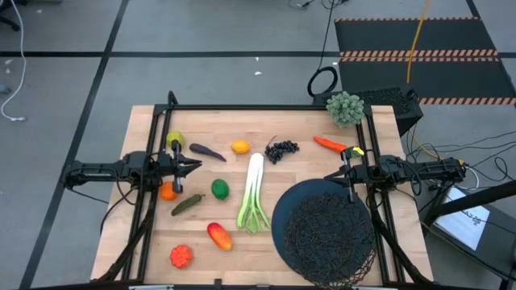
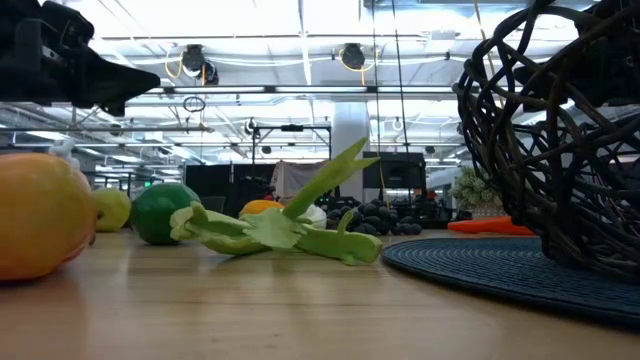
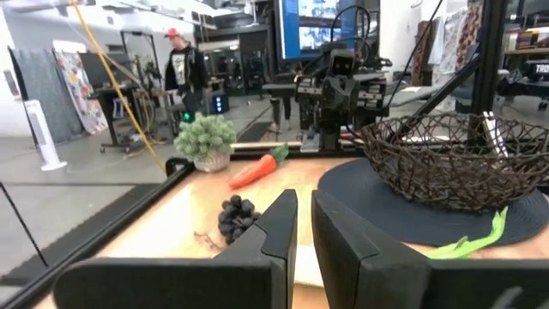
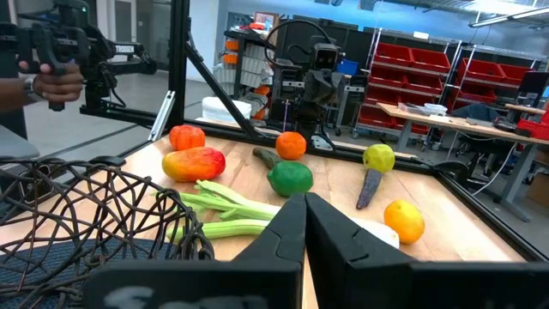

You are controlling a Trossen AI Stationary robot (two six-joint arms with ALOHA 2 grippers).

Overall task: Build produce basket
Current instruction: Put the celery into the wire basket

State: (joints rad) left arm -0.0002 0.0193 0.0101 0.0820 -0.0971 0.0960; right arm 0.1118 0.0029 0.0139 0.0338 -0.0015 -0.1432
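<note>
While nothing is in the basket (image 1: 322,229) yet, all the produce lies loose on the table (image 1: 145,242), and the piece that matters is the celery stalk (image 1: 253,196): dead centre of the board, its long axis running near enough twelve to six, white end at twelve, leafy end at six. Just off at three o'clock from it sits the basket, on its dark round mat (image 1: 284,208), nearly touching the leaves.

Out to nine o'clock of the celery, the left gripper (image 1: 196,165) hangs over the table's left side, fingers almost pressed together with only a slit between them, holding nothing. Eggplant (image 1: 207,151), lime (image 1: 220,188), pickle (image 1: 187,204) and orange (image 1: 168,191) crowd close around it.

Over at three o'clock, the right gripper (image 1: 329,176) hovers above the basket's far rim, fingers pressed fully together, empty too. The carrot (image 1: 330,144) is near it, at twelve.

My call: both tips point inward along the nine-to-three line, square across the stalk, but either would need about a quarter turn to pinch it crosswise. The left has clearer access; the right has the basket in its way.
</note>
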